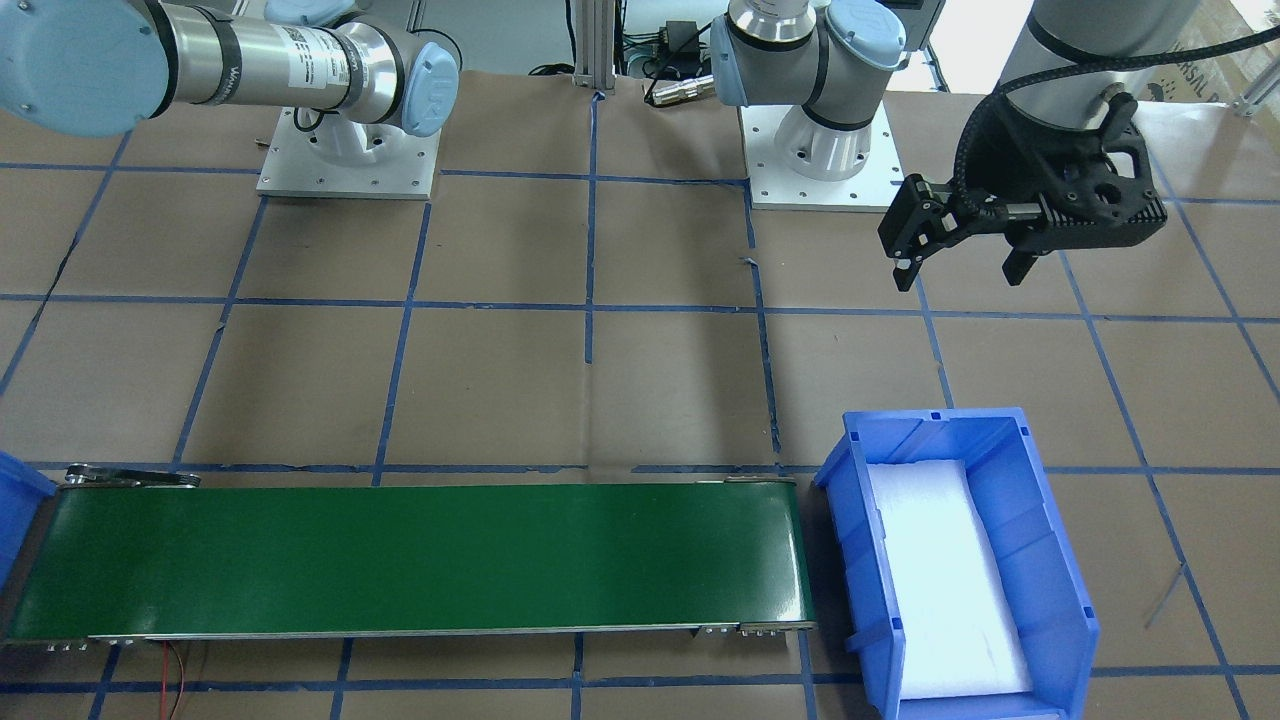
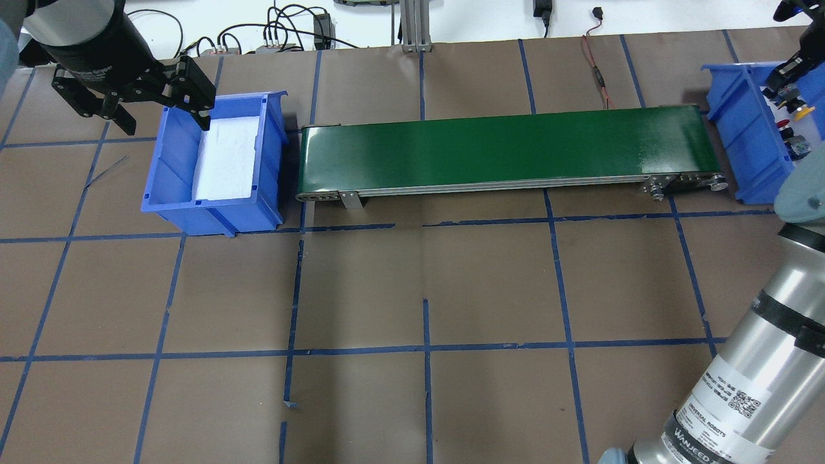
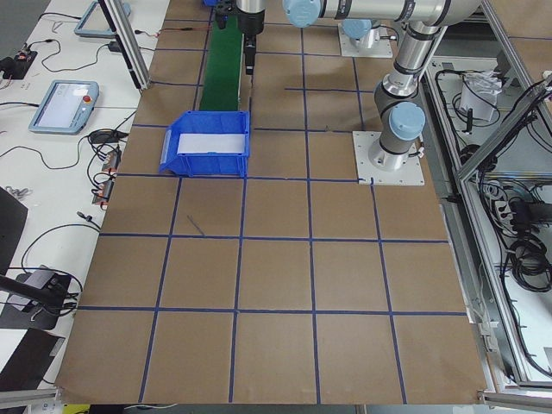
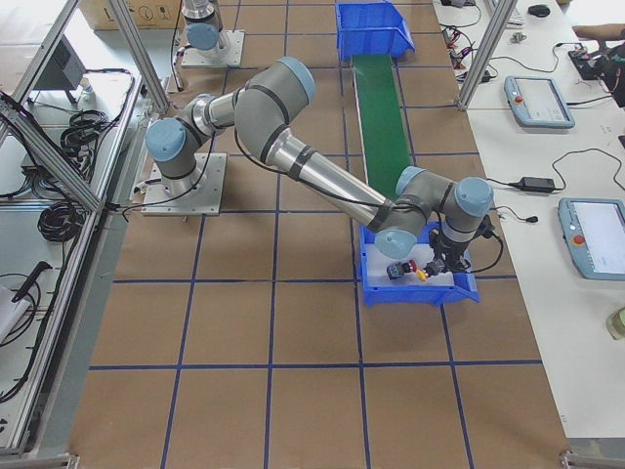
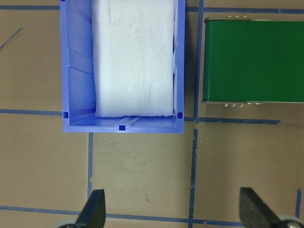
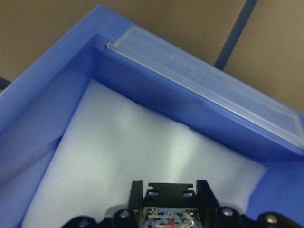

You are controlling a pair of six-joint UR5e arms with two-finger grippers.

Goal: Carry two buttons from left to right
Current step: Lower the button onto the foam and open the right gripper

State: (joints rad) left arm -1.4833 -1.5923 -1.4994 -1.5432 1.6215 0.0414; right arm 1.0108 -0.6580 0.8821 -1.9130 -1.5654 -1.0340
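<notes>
A red button (image 2: 782,124) and a yellow button (image 2: 801,113) lie on white foam in the blue bin (image 2: 741,135) on the right; the exterior right view shows them as red button (image 4: 410,266) and yellow button (image 4: 423,276). My right gripper (image 2: 787,74) hangs over that bin. In the right wrist view it is shut on a button's contact block (image 6: 168,213), whose cap is hidden. My left gripper (image 2: 164,119) is open with nothing in it, just short of the left blue bin (image 2: 161,193), which holds only foam.
A green conveyor belt (image 2: 509,148) runs between the two bins. The left wrist view looks down on the left bin (image 5: 76,71) and the belt end (image 5: 251,57). Cables lie along the table's far edge. Brown paper with blue tape lines covers the table.
</notes>
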